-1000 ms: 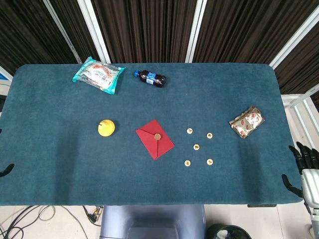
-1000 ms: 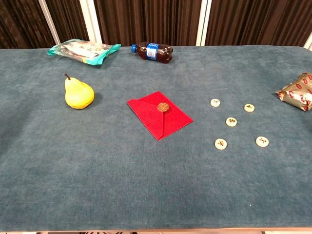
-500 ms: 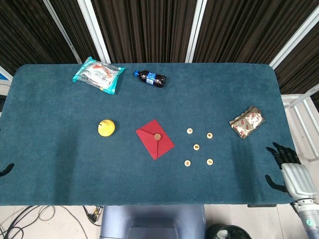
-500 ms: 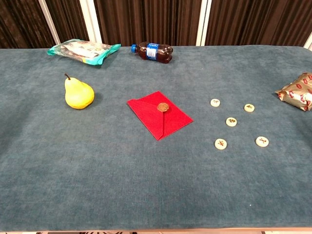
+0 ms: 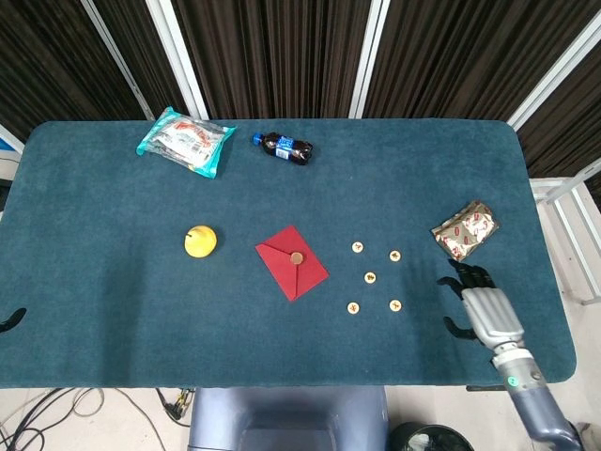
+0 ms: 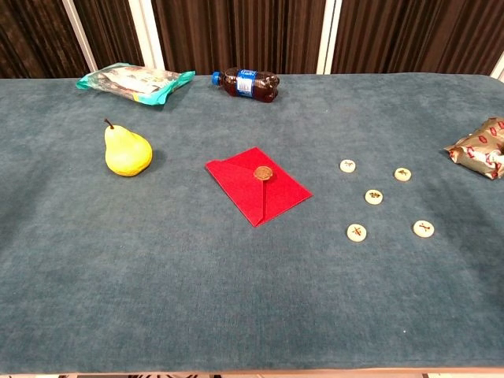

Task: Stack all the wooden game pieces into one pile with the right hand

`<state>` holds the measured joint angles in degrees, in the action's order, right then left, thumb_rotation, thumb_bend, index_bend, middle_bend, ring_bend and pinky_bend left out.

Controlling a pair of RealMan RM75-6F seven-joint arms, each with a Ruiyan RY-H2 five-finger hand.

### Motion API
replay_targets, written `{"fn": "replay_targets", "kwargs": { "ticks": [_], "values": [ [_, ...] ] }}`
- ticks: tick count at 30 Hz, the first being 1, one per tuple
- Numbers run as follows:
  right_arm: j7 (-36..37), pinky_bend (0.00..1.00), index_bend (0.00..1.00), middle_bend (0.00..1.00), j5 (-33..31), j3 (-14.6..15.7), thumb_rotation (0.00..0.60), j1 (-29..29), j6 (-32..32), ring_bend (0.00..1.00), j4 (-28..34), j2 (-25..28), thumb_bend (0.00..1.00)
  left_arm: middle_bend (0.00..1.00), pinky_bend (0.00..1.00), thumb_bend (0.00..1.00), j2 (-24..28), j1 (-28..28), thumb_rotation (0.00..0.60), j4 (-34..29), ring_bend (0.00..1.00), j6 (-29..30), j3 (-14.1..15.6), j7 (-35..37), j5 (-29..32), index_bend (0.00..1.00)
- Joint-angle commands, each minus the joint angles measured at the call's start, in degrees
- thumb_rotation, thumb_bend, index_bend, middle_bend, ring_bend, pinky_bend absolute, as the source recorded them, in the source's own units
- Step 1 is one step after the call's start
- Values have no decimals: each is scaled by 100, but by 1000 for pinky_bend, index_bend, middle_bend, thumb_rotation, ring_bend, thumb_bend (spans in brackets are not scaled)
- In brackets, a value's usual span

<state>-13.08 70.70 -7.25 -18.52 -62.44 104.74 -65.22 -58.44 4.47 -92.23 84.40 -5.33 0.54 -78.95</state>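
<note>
My right hand (image 5: 484, 310) is over the bench's (image 5: 113, 310) right part, near the front edge, fingers spread apart w/ nothing in them; visible in head view only. Left hand (image 5: 9, 321): only a dark sliver at the far left edge, well apart from the work; state can't be told.

Task items: five wooden game pieces, all flat, all separate, none stacked. Layout is an X, just right of the red envelope (image 5: 292, 261):
- centre piece (image 5: 370, 277)
- back-left piece (image 5: 357, 247)
- back-right piece (image 5: 395, 256)
- front-left piece (image 5: 353, 307)
- front-right piece (image 5: 395, 305)

Key relation: the whole group lies to the left of my right hand, roughly level w/ it front-to-back. Nearest is the front-right piece, near the hand but not touching; next the back-right piece. Pieces are round discs, so no long axis; approach angle is free.

Judgement: task at start, 0 stacked. Next move probably calls for travel leftward and a pinch on a thin disc lying flat on cloth; risk is fingertips sliding it rather than lifting. Foil snack packet (image 5: 465, 229) sits just behind the hand.
</note>
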Motion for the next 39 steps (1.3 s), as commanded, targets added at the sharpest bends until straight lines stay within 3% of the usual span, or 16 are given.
{"fn": "replay_targets", "kwargs": {
  "ticks": [1,7,15,29,39],
  "values": [
    [-313,17,286,0,-341,-220,600,-313,149,0,-181,-341,416,7,0,142,0,0,600,-2,0,1,0,0,-4,80],
    [-661,17,287,0,-1067,-578,600,-898,501,0,-794,-880,416,6,0,142,3,-16,600,-12,0,18,-8,25,8,80],
    [-934,17,300,0,-1759,-823,600,-1486,796,0,-1735,-1467,416,6,0,142,12,-36,600,0,0,26,-32,103,48,80],
    [-1290,17,359,0,-2617,-723,600,-2080,1234,0,-3038,-2254,417,5,0,143,29,-39,600,-15,0,-13,-58,97,118,79],
    [-1101,17,387,0,-2645,-689,600,-2191,1300,0,-3525,-2641,416,5,0,144,33,-37,600,-18,0,-39,-77,121,161,79]
  ]
}}
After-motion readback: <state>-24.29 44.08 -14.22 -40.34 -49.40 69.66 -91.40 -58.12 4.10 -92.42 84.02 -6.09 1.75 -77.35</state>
